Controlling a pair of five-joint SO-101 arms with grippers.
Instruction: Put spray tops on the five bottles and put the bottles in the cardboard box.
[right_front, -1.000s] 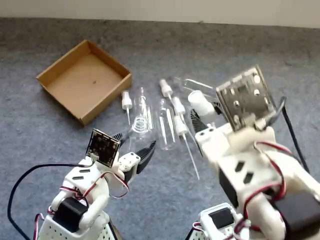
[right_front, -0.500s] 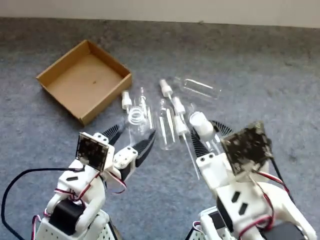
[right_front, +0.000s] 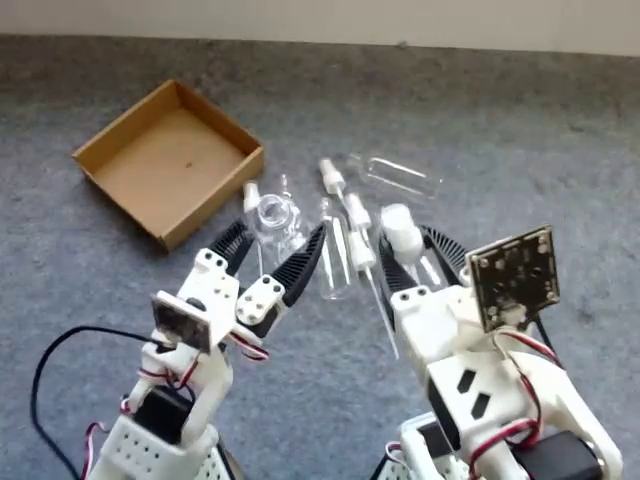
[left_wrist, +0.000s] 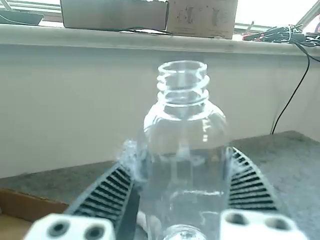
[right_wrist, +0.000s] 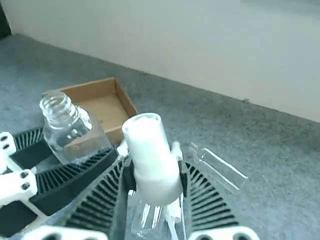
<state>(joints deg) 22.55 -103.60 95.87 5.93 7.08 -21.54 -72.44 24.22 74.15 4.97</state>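
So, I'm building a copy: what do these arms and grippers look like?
Both arms are white plastic. The left gripper and right gripper have black ribbed fingers. A square circuit board sits at each wrist. Thin red, white and black wires loop along them; a black cable trails from the left arm.

Clear, glossy bottle (left_wrist: 185, 165), ridged at neck. The spray top (right_wrist: 150, 155) was smooth white plastic; cardboard box (right_front: 165, 165) matt brown; table cover (right_front: 500, 120) rough grey cloth.

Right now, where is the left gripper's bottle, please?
The bottle is upright in the left gripper, mid high view, right of the cardboard box, left of the spray top in the right gripper.
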